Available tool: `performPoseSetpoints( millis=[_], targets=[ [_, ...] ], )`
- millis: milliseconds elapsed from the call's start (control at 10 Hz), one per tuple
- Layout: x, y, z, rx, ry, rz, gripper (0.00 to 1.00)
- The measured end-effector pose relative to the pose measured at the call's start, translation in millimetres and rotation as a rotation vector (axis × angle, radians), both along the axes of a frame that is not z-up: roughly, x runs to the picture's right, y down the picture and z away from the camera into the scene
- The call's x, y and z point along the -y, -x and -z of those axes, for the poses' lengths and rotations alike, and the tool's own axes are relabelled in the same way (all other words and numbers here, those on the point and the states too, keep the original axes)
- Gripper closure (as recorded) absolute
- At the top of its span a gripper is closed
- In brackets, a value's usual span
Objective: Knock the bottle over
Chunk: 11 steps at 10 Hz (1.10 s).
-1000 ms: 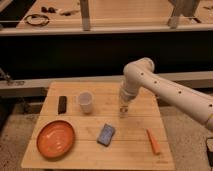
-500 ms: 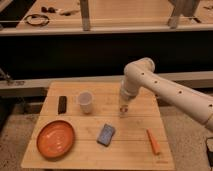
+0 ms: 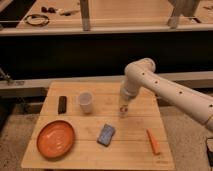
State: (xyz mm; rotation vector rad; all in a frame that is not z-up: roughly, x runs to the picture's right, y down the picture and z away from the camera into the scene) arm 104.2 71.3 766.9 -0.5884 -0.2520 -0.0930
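Nothing on the worktop (image 3: pixel 100 152) had shifted since the earlier frames; the arm held the same pose. Item: gripper (image 3: pixel 123 106), hanging low over the right-centre of the boards, jaws drawn almost together, probably holding something small. Item: bottle (image 3: pixel 122 111), upright directly under the gripper, right of the white cup (image 3: pixel 85 102), apart from it. Risks, as judged: a closed tip pressing straight down would pin the bottle rather than tip it; a sideways sweep towards the cup could topple that instead; a hard shove might roll the bottle off the near edge. Other items: black block (image 3: pixel 62 104), orange plate (image 3: pixel 56 138), blue sponge (image 3: pixel 106 134), orange carrot-like piece (image 3: pixel 153 141). Obscured: most of the bottle behind the gripper, whether they touched, and the arm's base, cut off at the right.
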Motion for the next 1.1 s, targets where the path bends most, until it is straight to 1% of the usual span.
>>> performPoseSetpoints(
  millis=[1100],
  targets=[
    [2.8,-2.6,-4.7,-0.016,-0.005,-0.044,0.95]
  ],
)
